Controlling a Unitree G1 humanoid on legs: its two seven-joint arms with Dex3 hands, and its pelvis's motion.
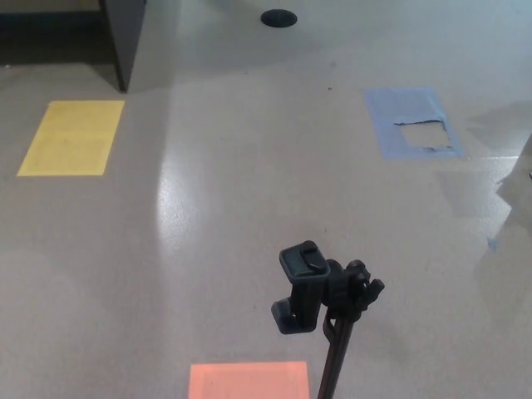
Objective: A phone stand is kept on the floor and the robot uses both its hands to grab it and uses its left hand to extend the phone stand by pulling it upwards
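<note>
Head view, looking down at a pale grey floor (249,208), where we see neither robot hand: both the left and the right are out of frame, so we cannot report whether either is open or closed. At far left, a yellow rectangle (72,137) lies flat on the floor, just near of the dark foot of a piece of furniture (125,37) standing at the far edge. Moving right, an orange-red rectangle (248,380) sits at the near edge, cut off by the frame. Just right of it stands the black phone stand (326,303), its clamp head raised toward us and its pole running down out of the picture at the near edge; nothing touches it. Far beyond it, a small dark round disc (278,18) lies in the floor. At far right, a blue rectangle (411,123) with a torn patch in its middle lies on the floor, well apart from the stand.
</note>
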